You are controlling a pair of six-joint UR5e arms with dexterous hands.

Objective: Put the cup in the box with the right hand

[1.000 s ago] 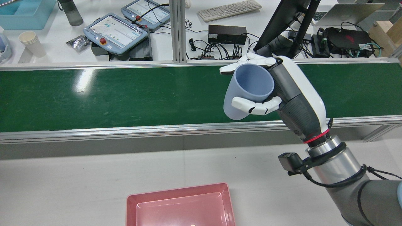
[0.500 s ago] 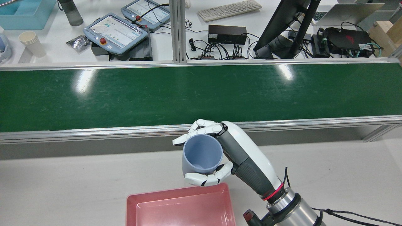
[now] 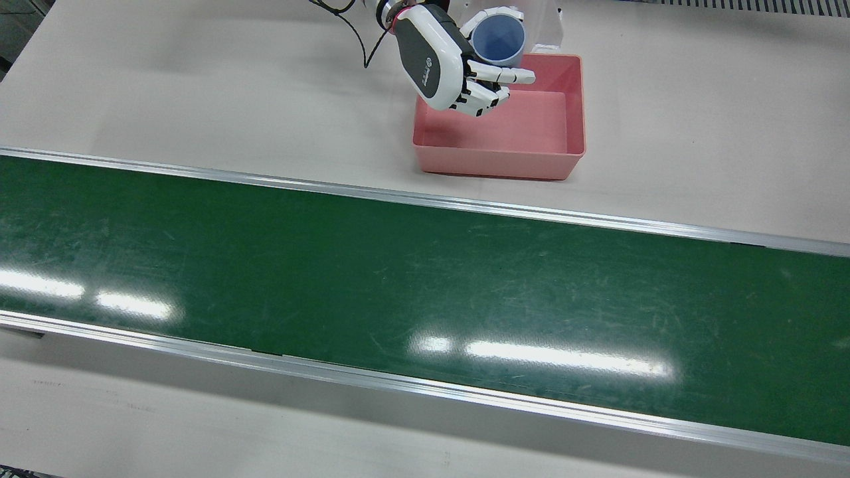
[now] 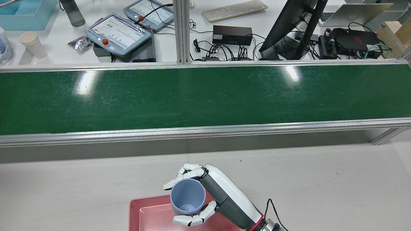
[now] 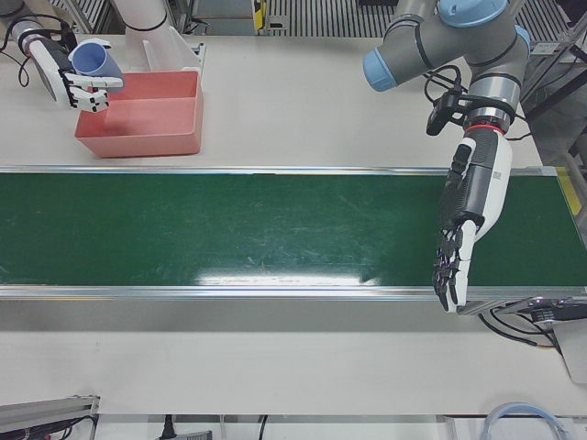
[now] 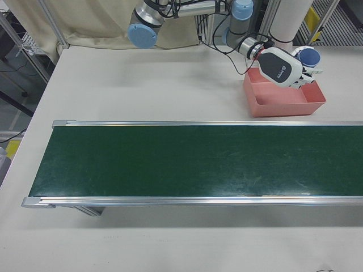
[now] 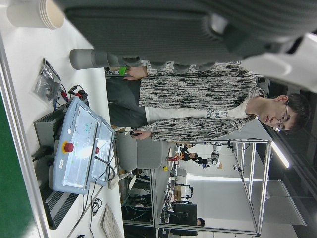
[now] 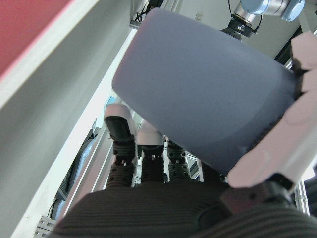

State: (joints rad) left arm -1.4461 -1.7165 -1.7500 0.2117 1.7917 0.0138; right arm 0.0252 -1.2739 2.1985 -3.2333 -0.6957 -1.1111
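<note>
Cup (image 4: 188,200) now over pink box (image 3: 571,113), right hand (image 4: 205,195) fingers (image 4: 189,220) clasping it, beside green belt (image 4: 205,96).

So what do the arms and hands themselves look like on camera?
Both arms are grey with light-blue joint caps. Each hand, right hand and left hand, has a white shell, dark grey palm, white fingers, a red wrist ring and a black cable.
</note>
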